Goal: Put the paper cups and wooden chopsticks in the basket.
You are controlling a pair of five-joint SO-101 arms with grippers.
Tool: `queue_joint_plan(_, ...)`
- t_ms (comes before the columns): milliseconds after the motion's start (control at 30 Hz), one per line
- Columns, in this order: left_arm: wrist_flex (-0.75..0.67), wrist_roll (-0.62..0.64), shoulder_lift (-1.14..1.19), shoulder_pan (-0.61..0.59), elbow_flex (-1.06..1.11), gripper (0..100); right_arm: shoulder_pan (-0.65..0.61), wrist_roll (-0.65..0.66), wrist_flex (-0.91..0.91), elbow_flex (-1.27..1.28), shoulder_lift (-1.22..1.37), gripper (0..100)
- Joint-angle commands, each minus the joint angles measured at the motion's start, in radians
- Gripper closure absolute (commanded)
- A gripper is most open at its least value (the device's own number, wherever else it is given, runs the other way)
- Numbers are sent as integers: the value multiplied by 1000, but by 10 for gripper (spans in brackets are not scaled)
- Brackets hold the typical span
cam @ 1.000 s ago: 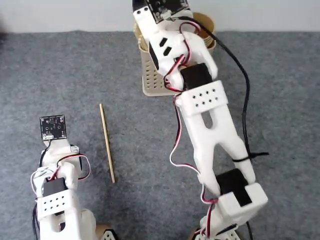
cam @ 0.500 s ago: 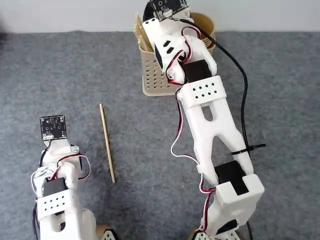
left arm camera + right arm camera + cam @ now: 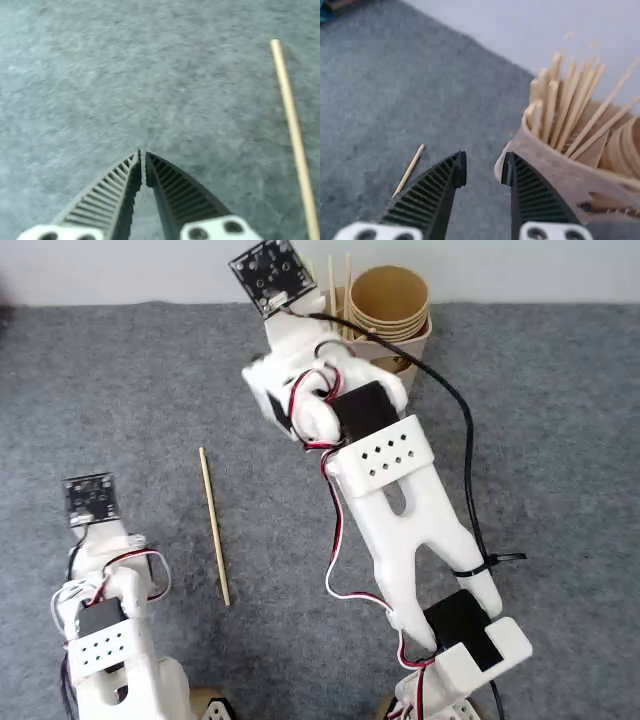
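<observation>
The right arm (image 3: 400, 510) stretches to the far side of the grey mat (image 3: 560, 440). Its gripper (image 3: 482, 167) is a little open and empty, just beside the basket (image 3: 555, 165) that holds the cups (image 3: 390, 300). The left gripper (image 3: 142, 157) is closed on nothing. One chopstick (image 3: 214, 525) lies on the mat between the arms. I think it is best pinched across its middle, coming straight down.

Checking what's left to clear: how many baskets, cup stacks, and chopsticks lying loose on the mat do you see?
Basket: 1
Cup stack: 1
Loose chopstick: 1
Total: 3
</observation>
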Motion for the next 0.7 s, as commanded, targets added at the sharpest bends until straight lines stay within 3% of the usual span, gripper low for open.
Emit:
queue_joint_plan(0, -20, 8, -20, -75, -73, 985, -48, -84, 81, -6, -50, 872)
queue_joint_plan(233, -21, 80, -20, -276, -110, 985, -117, -218, 150, -6, 110, 872)
queue_joint_plan(500, -77, -35, -18, -440, -24, 985, -214, -282, 111, -12, 312, 872)
queue_joint_plan(667, -121, -63, -18, -454, 28, 985, -269, -282, 7, -12, 418, 872)
